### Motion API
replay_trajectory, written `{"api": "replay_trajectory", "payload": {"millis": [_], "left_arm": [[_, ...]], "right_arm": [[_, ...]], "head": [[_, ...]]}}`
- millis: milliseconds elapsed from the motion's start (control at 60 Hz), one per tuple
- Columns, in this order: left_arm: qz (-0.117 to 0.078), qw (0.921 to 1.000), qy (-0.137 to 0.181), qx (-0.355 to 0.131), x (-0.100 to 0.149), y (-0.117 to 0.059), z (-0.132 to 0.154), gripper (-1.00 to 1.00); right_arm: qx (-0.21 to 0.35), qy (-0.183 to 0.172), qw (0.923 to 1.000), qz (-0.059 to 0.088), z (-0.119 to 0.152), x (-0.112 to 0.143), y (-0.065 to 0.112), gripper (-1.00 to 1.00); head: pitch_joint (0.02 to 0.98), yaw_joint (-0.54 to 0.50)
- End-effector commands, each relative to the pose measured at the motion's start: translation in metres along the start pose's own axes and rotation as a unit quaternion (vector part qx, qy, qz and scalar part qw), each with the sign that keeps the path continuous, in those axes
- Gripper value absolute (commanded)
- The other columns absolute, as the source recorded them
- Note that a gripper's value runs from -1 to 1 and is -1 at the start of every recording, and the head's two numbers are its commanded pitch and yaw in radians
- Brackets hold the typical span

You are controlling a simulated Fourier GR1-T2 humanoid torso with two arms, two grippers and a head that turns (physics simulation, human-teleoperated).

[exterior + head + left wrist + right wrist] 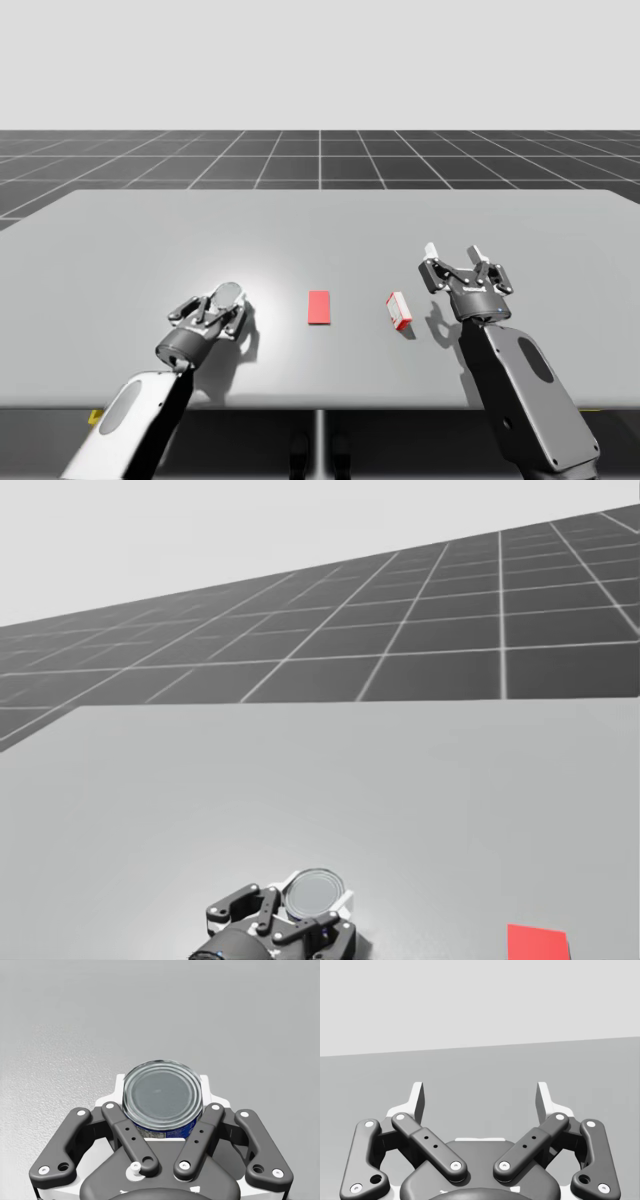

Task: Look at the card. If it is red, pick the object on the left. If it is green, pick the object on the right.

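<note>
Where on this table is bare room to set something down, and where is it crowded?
Bare: the table's far half, beyond everything. Crowded: the near row of left gripper, blue can, red card, red-and-white box, right gripper.

Red card (319, 307), silver-topped blue can (162, 1095), red-and-white box (399, 310), grey table (320, 230)
</note>
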Motion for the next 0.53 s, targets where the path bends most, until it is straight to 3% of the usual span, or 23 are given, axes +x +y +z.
{"api": "replay_trajectory", "payload": {"millis": [17, 383, 533], "left_arm": [[-0.027, 0.9969, -0.046, -0.058, 0.046, -0.006, 0.005, 1.00], [-0.066, 0.9883, -0.131, -0.042, 0.129, 0.005, 0.026, 1.00], [-0.081, 0.9790, -0.185, -0.031, 0.171, 0.006, 0.041, 1.00]], "right_arm": [[0.000, 0.000, 1.0000, 0.000, 0.000, 0.000, 0.000, -1.00], [-0.002, 0.001, 1.0000, 0.002, -0.001, 0.000, -0.001, -1.00], [0.001, 0.003, 1.0000, 0.005, -0.001, -0.001, 0.000, -1.00]], "head": [[0.486, 0.37], [0.475, 0.37], [0.476, 0.36]]}}
